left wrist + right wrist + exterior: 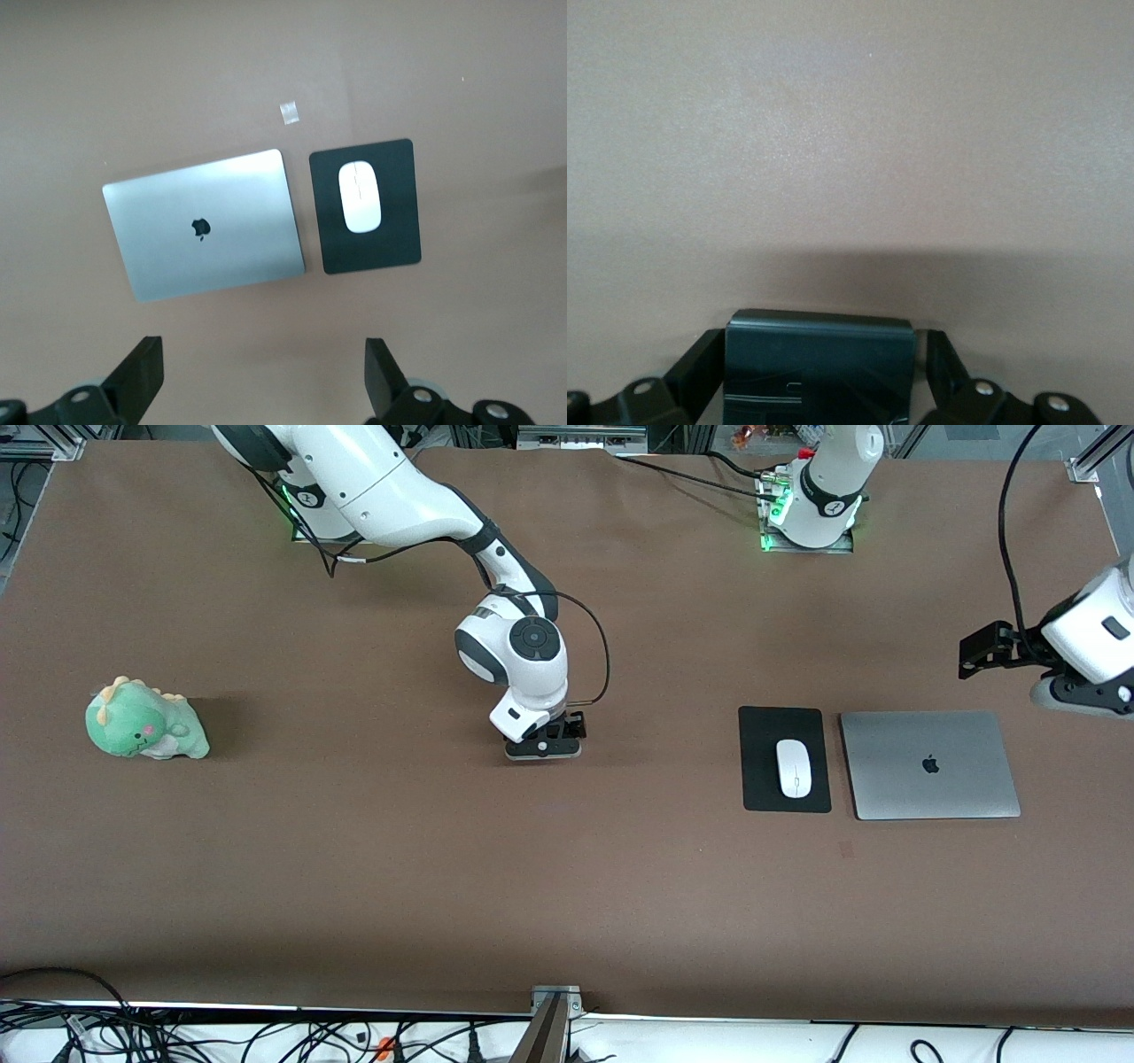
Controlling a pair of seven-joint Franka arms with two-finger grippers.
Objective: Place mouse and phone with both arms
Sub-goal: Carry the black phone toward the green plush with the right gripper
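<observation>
Right gripper (544, 746) low at mid-table, fingers (700, 365) open on both sides of the phone (818, 365), black slab lying between them on the brown table (354, 868). Toward the left arm's end: mouse (794, 768) resting on the black mat (762, 779), silver laptop (929, 764) just beside. Left gripper (263, 376) spread wide, empty, hovering high over laptop and mat.

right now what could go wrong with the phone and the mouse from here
1. The right gripper is low at the table's middle with the phone between its fingers; the phone isn't gripped yet, so it may slip or tilt as they close.
2. The mouse lies on the mat, which is close beside the laptop; carrying the phone there risks a bump.
3. The left gripper hangs open over that area, so the arms could crowd.
</observation>
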